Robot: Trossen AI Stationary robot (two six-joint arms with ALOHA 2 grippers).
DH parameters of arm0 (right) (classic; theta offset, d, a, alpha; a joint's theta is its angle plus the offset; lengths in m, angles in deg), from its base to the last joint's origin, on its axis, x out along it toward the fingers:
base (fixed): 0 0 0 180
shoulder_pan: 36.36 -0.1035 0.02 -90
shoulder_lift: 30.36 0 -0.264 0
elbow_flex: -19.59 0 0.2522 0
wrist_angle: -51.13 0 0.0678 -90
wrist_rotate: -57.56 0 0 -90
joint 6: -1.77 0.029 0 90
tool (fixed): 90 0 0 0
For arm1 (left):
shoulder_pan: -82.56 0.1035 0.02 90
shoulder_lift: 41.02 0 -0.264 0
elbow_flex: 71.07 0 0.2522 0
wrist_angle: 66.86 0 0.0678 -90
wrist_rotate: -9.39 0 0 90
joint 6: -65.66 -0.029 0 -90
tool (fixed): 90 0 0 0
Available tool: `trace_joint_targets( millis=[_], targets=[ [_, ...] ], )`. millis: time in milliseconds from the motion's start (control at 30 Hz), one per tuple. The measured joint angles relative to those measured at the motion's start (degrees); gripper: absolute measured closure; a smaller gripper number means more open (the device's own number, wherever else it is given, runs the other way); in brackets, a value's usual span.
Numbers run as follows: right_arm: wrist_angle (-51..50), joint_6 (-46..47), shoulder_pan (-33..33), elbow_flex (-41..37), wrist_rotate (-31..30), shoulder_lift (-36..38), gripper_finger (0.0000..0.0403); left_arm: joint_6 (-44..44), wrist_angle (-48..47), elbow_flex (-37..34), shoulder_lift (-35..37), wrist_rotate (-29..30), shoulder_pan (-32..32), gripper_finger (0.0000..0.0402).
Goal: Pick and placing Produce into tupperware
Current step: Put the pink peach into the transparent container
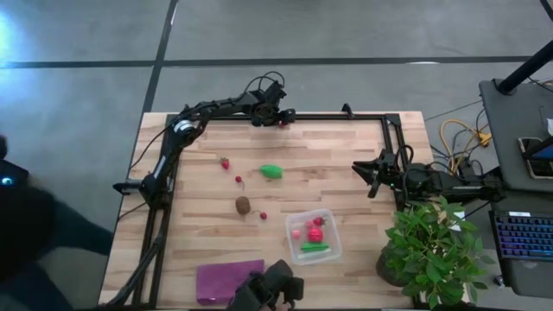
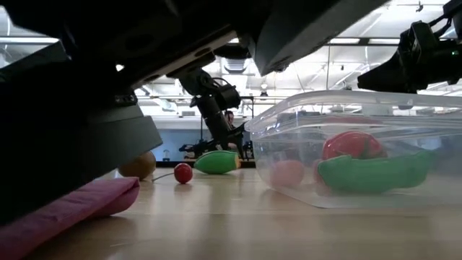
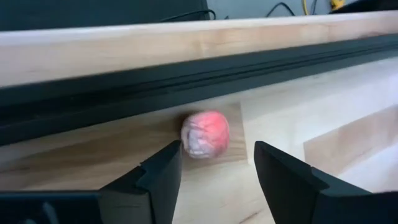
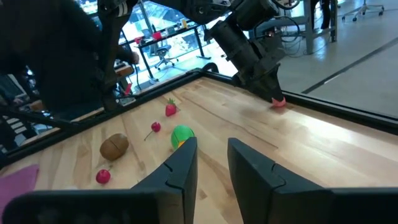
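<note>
My left gripper (image 3: pixel 217 163) is open at the table's far edge (image 1: pixel 276 118), its fingers standing on either side of a small pink-red ball (image 3: pixel 205 134) that rests on the wood against the black rail. They do not touch it. On the table lie a green oblong piece (image 1: pixel 271 171), a brown kiwi-like ball (image 1: pixel 243 205) and tiny red berries (image 1: pixel 225 161). The clear tupperware (image 1: pixel 333 250) holds a red ball (image 2: pixel 352 144), a green piece (image 2: pixel 375 172) and a pink piece (image 2: pixel 289 173). My right gripper (image 1: pixel 367 173) hovers open at the right side.
A black rail (image 3: pixel 186 81) runs along the far edge right behind the pink-red ball. A flat purple sheet (image 1: pixel 229 278) lies at the near edge beside a dark camera mount. A leafy potted plant (image 1: pixel 432 250) stands at the near right corner. Bare wood lies between the green piece and my right gripper.
</note>
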Motion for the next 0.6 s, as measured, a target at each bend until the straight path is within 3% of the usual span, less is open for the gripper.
trace_joint_targets(
  millis=[333, 600],
  targets=[
    [0.0, 0.0, -0.01, 0.0, -0.01, 0.0, 0.0328, 0.27, 0.05, 0.0, -0.3, -0.24, 0.07, 0.0218],
    [0.0, 0.0, 0.0, 0.0, -0.01, 0.0, 0.0319, -0.17, 0.15, 0.0, -0.35, -0.24, 0.09, 0.0261]
  ],
)
